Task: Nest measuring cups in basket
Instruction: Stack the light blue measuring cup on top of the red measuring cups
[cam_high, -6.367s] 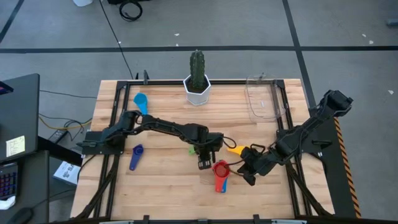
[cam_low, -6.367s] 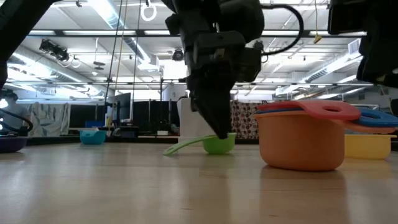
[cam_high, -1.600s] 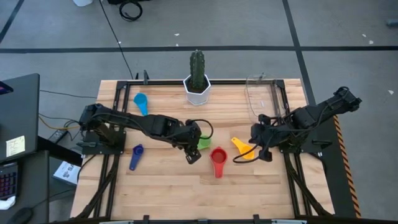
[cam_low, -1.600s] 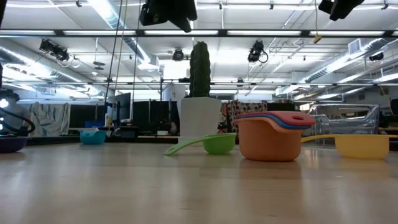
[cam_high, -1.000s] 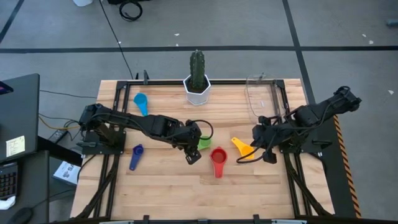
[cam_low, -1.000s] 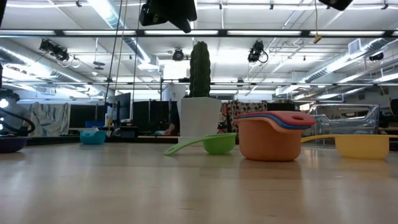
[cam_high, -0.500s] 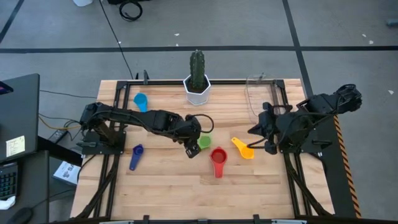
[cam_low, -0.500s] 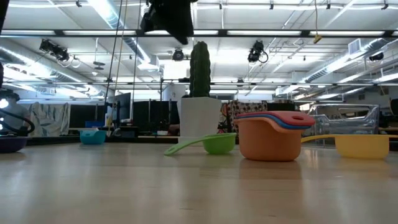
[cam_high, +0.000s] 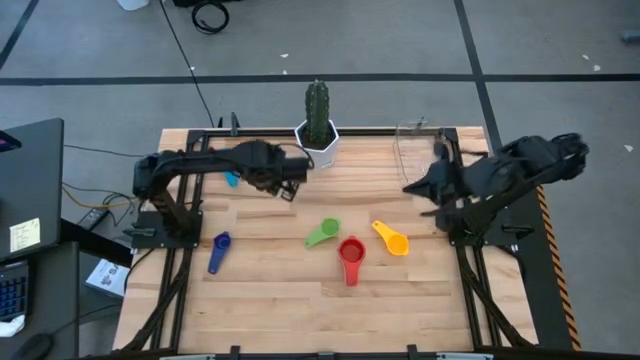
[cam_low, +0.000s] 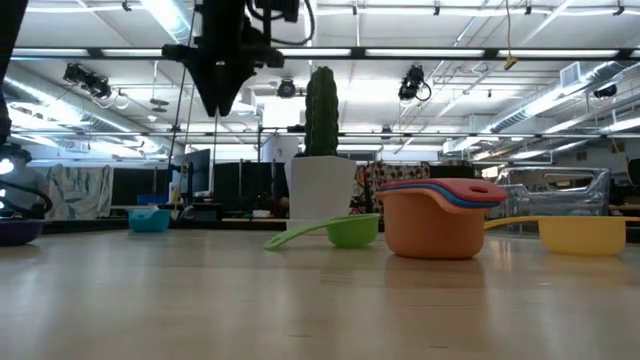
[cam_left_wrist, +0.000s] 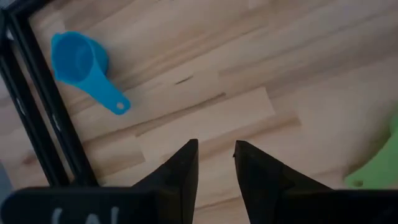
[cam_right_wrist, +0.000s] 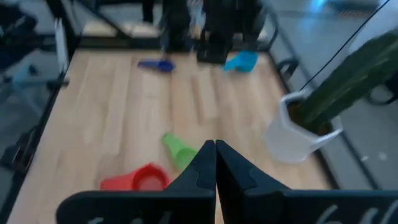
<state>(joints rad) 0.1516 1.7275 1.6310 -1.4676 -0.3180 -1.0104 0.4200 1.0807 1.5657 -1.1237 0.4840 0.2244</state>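
Several measuring cups sit on the wooden table. A green cup (cam_high: 322, 233) lies mid-table beside a nested stack with a red cup on top (cam_high: 350, 255) and an orange one at the bottom (cam_low: 432, 228). A yellow cup (cam_high: 392, 240) lies to the stack's right. A light blue cup (cam_left_wrist: 78, 59) is at the far left and a purple cup (cam_high: 218, 250) at the near left. The clear basket (cam_high: 420, 160) stands at the far right. My left gripper (cam_left_wrist: 214, 146) hangs open above bare wood near the light blue cup. My right gripper (cam_right_wrist: 216, 146) is shut, raised in front of the basket.
A white pot with a green cactus (cam_high: 317, 135) stands at the far edge's middle, just right of my left gripper (cam_high: 288, 190). Black frame rails (cam_left_wrist: 37, 106) run along the table's left side by the light blue cup. Bare wood lies along the near edge.
My left gripper has swung from above the green cup toward the table's far left, toward the light blue cup, and has turned about as it went. My right gripper has risen and drawn back from the yellow cup toward the basket. The nested stack has moved a little left and away, its blue cup now lined up under the red one; no other cup has moved.
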